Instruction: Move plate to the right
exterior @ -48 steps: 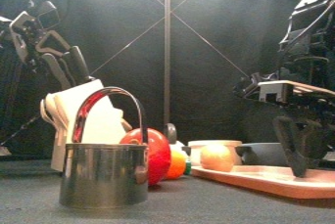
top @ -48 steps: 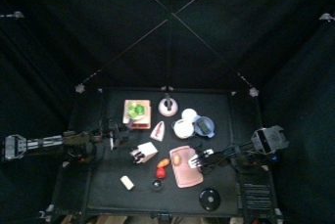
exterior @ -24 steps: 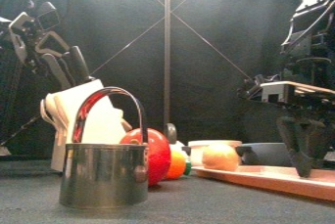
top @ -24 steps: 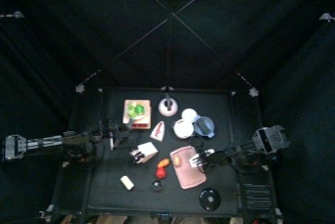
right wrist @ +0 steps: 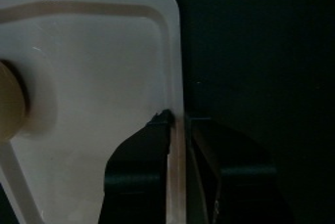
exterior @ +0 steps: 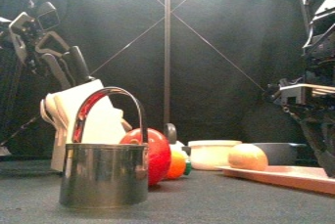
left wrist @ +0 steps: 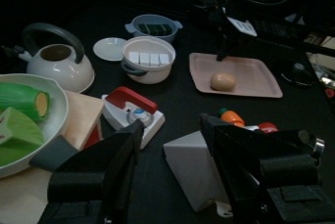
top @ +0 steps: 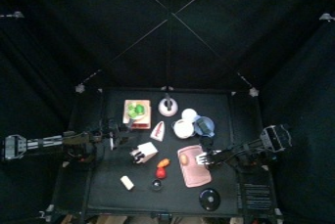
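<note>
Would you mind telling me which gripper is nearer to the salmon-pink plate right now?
The right. The right gripper is at the edge of the plate, jaws closed on its rim. The left gripper rests apart, across the table.

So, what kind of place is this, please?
Probably a robot test pen, not a real kitchen: black curtains enclose a small black table, two robot arms reach in, and kitchen items such as a pink plate and a kettle are set out.

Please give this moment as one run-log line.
right gripper: jaws shut on plate edge | plate: carries round tan item | left gripper: jaws open, resting at left
</note>
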